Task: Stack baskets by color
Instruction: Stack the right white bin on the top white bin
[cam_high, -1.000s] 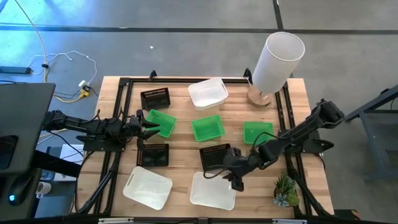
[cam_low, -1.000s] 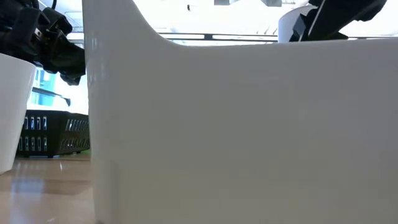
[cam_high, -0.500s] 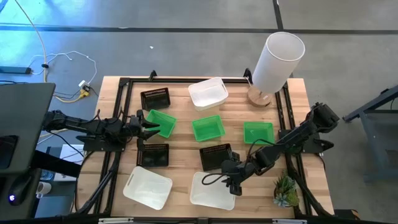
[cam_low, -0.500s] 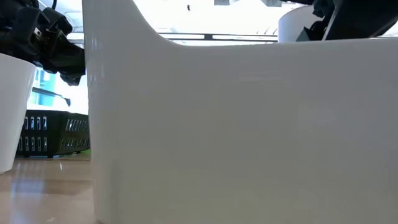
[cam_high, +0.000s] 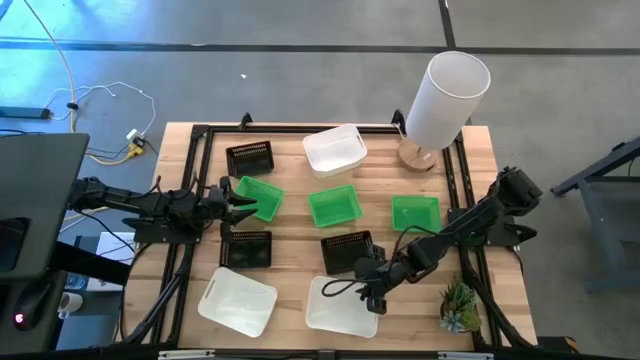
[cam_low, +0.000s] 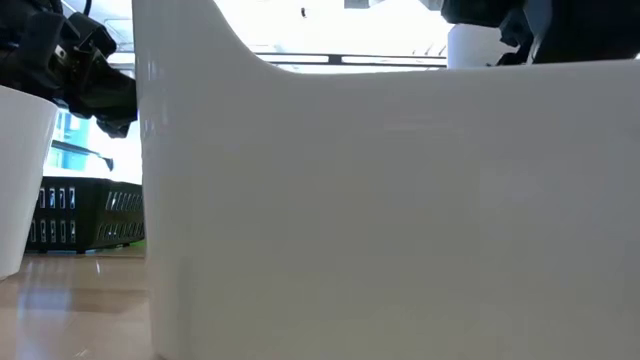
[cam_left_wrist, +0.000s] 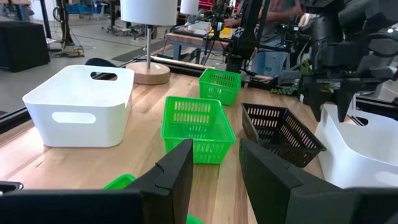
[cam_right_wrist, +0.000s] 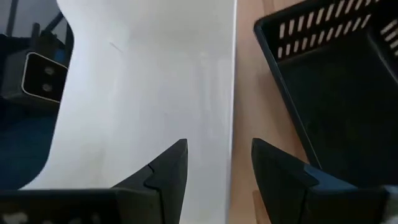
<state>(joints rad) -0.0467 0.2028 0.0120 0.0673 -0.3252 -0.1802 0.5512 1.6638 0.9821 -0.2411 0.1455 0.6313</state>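
From above we see the right gripper (cam_high: 374, 296) at the far right rim of the near white basket (cam_high: 340, 306), beside a black basket (cam_high: 347, 252); the left gripper (cam_high: 243, 200) is at the left green basket (cam_high: 258, 197). In the low view this white basket (cam_low: 400, 200) fills almost everything. In the left wrist view the fingers (cam_left_wrist: 177, 174) are spread, with a green edge between them. In the right wrist view the fingers (cam_right_wrist: 168, 168) are spread over the white rim (cam_right_wrist: 231, 93).
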